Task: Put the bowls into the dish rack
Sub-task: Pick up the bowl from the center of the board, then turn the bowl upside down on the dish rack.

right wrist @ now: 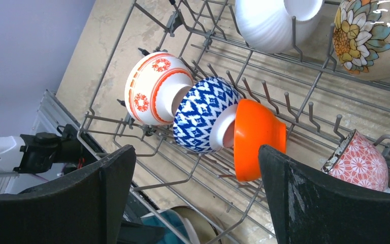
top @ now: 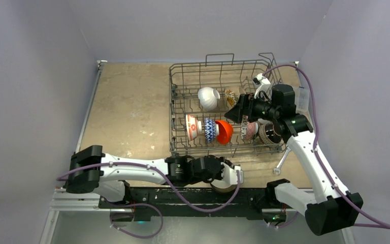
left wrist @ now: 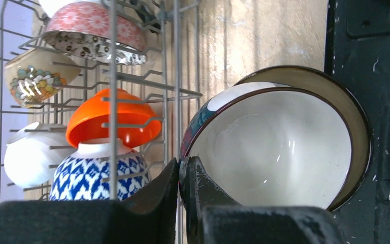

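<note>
Dish rack [top: 172,104] holds white bowl [top: 208,98], blue-patterned bowl [top: 209,129], orange bowl [top: 225,131] on edge; cream-lined bowl [left wrist: 279,147] outside.

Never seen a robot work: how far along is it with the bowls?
Done: several bowls, like the orange bowl, sit in the rack. In hand: left gripper pinches the rim of a cream-lined bowl outside it. Left: that one and the outer bowl holding it.

You can pass freely over the bare desk [top: 127,107] left of the dish rack [top: 171,91], but its front row is blocked by the red-patterned bowl [top: 192,127], blue-patterned bowl [top: 209,129] and orange bowl [top: 224,131], the right arm [top: 304,147] hangs over its right side, and the left tool [left wrist: 184,173], pinching the cream-lined bowl [left wrist: 274,147], fills the strip before it.
</note>
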### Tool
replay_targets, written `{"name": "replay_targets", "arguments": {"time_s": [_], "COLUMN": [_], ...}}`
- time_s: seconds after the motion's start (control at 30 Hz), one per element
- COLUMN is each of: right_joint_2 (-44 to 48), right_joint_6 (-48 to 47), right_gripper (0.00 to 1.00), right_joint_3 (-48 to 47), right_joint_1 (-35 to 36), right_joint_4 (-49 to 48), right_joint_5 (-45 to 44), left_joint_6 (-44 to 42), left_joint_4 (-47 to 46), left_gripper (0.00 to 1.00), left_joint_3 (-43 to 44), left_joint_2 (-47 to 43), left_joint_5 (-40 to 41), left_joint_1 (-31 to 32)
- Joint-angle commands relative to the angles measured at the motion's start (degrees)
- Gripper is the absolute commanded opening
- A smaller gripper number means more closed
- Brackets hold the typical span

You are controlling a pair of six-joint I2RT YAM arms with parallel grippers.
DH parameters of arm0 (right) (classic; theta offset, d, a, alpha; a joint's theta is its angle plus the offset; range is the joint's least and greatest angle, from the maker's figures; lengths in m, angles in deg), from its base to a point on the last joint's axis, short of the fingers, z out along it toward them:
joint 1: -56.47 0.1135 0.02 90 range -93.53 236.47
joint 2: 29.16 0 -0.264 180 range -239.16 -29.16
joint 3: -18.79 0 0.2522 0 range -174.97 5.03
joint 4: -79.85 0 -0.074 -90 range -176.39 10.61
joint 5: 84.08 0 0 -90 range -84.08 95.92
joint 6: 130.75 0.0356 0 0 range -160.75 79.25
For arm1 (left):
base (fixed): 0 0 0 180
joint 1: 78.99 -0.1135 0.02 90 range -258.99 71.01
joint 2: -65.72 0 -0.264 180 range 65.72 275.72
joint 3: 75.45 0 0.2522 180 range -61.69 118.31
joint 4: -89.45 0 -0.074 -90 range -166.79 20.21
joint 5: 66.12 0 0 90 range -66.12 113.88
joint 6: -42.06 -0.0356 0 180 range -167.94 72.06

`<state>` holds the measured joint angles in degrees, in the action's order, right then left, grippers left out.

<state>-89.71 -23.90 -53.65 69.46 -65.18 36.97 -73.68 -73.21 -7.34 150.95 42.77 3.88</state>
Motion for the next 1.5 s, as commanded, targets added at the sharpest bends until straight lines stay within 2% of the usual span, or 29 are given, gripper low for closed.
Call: {"name": "replay_targets", "arguments": {"time_s": [0.0,0.2,0.4,0.8,1.0,1.17,1.47], "right_joint_2": [2.0,3.6,6.8,6.6,4.4,0.7,-10.7], "right_joint_6": [-1.2,-1.6,0.0,2.9,5.5,10.1,12.6], "right_gripper": [0.94,0.98,0.99,0.99,0.99,0.99,0.99], "right_joint_3": [-0.6,-1.4,-3.2,-8.4,-6.4,-3.6,-8.9], "right_joint_1": [-0.2,-0.2,-0.2,-0.2,-0.2,0.7,10.6], "right_joint_4": [0.9,1.4,-0.6,-4.3,-8.7,-16.7,-23.7], "right_joint_5": [0.9,0.7,1.4,5.1,8.7,11.9,3.7], "left_joint_6": [4.4,8.3,12.1,18.2,27.2,33.4,44.0], "left_joint_4": [-8.3,-10.3,-12.2,-13.3,-23.6,-32.9,-54.0], "left_gripper": [0.0,0.0,0.0,0.0,0.0,0.0,0.0], "left_joint_3": [-0.3,0.0,1.7,6.4,4.3,3.7,2.6], "left_joint_2": [-7.0,-11.4,-14.0,-12.3,-11.9,-10.3,-2.8], "left_joint_5": [0.4,-2.8,-10.3,-28.3,-39.4,-46.0,-55.0], "left_joint_1": [-1.2,-4.5,-12.1,-34.9,-47.8,-56.0,-65.6]}}
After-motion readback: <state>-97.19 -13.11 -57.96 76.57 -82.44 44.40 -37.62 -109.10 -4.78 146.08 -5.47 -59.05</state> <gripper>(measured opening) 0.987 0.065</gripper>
